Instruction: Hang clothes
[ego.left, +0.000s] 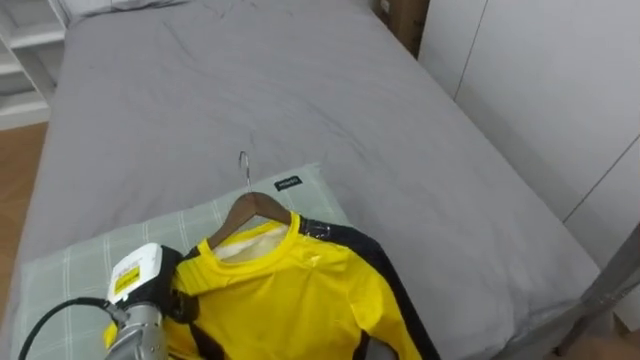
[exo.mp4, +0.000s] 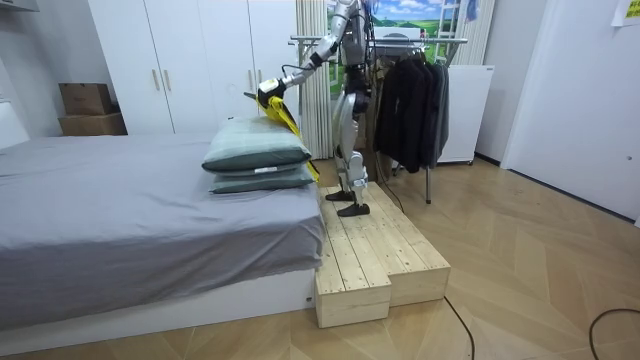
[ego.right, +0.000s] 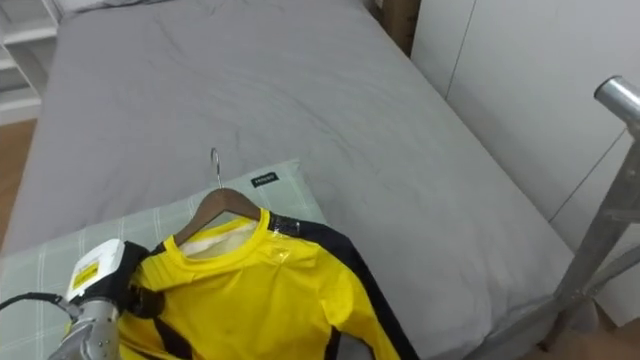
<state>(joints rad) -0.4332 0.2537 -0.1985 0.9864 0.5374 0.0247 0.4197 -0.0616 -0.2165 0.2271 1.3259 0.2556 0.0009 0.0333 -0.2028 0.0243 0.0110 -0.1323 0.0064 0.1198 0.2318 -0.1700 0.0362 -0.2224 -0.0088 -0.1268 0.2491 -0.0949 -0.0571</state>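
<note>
Robot is standing on a wooden platform (exo.mp4: 370, 250) at the end of a grey bed (ego.left: 300, 90), with its left arm reaching out over the stacked pillows (exo.mp4: 258, 150). A yellow shirt (ego.left: 290, 290) with dark sleeve stripes is sitting on a wooden hanger (ego.left: 255, 208). The hanger's metal hook (ego.left: 243, 165) is pointing away from the robot, toward the far end of the bed. In the eye views the shirt is showing over the green checked top pillow (ego.left: 90, 255). In the room view it is hanging from the arm's end just above the pillows, with one part trailing down their side. The left hand (ego.left: 150, 280) is meeting the shirt's shoulder, its front is going under the cloth, and it is holding the shirt. A clothes rack (exo.mp4: 400, 40) holding dark clothes (exo.mp4: 405, 100) is standing just behind the robot.
</note>
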